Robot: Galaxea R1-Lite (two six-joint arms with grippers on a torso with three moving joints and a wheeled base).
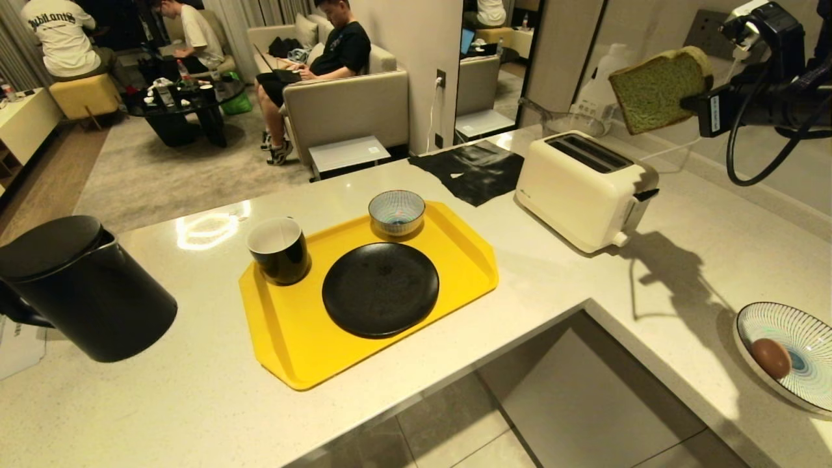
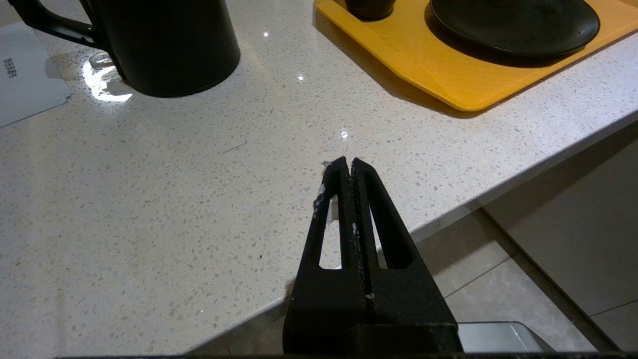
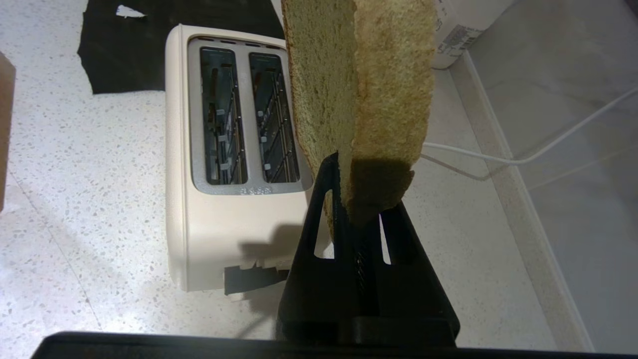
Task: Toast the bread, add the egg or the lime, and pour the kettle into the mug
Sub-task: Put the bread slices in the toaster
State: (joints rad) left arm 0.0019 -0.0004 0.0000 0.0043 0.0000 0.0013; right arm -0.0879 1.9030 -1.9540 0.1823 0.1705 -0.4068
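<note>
Right gripper (image 3: 355, 199) is pinched on the bread (image 1: 658, 89) at one edge of the slice, holding it in the air above and just beyond the white toaster (image 1: 585, 187), whose two slots stand empty. Slice looks light, soft and spongy — a hard squeeze would likely dent the crumb, and a grip so near the edge could let it sag or tear, so the crust side seems the better purchase. For the slot it should go in edge-first and upright; a tilt may catch the wire guides. Left gripper (image 2: 347, 164) hangs over the counter (image 2: 149, 209) near its front edge, fingers pressed together on nothing. Kettle (image 1: 78, 286) stands at the robot's left; mug (image 1: 279, 250) sits on the yellow tray (image 1: 286, 338) beside the black plate (image 1: 380, 289). Egg (image 1: 771, 357) rests in a striped dish (image 1: 806, 338) at far right — smooth, fragile, likely to roll.
</note>
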